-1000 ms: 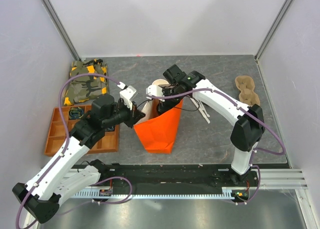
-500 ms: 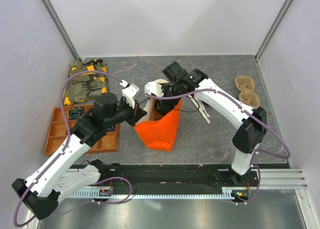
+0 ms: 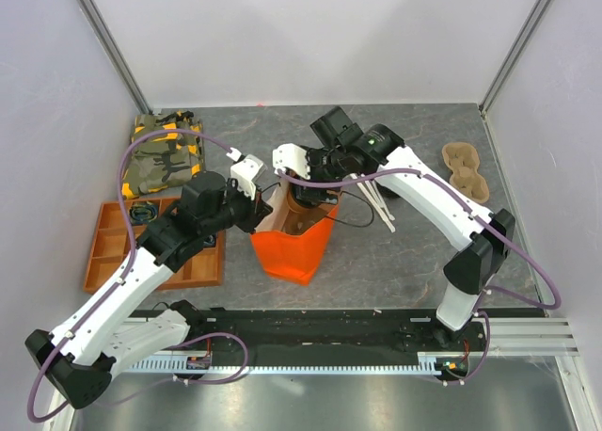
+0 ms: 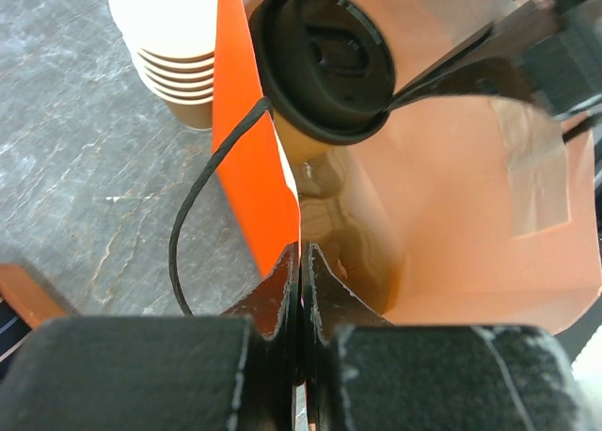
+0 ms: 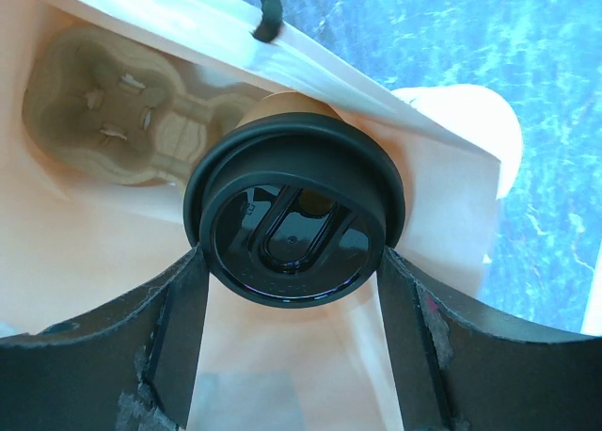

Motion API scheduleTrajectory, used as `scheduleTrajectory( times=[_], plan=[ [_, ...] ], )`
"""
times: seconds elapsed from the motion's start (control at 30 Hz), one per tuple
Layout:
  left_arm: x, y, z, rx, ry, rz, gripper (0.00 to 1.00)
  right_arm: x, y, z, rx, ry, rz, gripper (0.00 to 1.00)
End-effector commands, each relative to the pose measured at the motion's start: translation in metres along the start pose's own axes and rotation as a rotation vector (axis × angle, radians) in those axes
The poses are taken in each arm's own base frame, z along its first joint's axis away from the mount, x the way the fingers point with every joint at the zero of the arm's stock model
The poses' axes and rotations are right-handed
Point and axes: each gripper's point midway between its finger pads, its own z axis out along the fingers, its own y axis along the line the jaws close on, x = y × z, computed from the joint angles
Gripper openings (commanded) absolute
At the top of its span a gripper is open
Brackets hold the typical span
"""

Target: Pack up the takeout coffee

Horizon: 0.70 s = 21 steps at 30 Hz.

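Righted orange bag [image 3: 287,257], tan coffee cup [image 5: 293,222] (black-lidded) inside

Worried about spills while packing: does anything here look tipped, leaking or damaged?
Nothing stands out. The takeout coffee sits in the right end effector at the mouth of the orange bag, lid on, no spill visible. The left end effector pinches the bag's rim; a pulp carrier lies inside.
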Motion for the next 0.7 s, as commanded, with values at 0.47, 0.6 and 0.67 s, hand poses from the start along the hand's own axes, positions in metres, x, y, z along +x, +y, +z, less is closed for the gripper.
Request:
scheduleTrajectory(
  times=[0.47, 0.6, 0.67],
  plan=[
    [-0.008, 0.011, -0.001, -0.073, -0.024, -0.005, 0.02, -0.066, -0.019, -0.127, 0.254, -0.239, -0.010, 0.31],
    [-0.009, 0.015, -0.001, -0.090, -0.028, 0.006, 0.02, -0.078, -0.015, -0.156, 0.304, -0.313, -0.012, 0.32],
    [-0.012, 0.016, -0.002, -0.094, -0.039, 0.014, 0.02, -0.081, -0.012, -0.171, 0.329, -0.341, -0.013, 0.32]
  ],
)
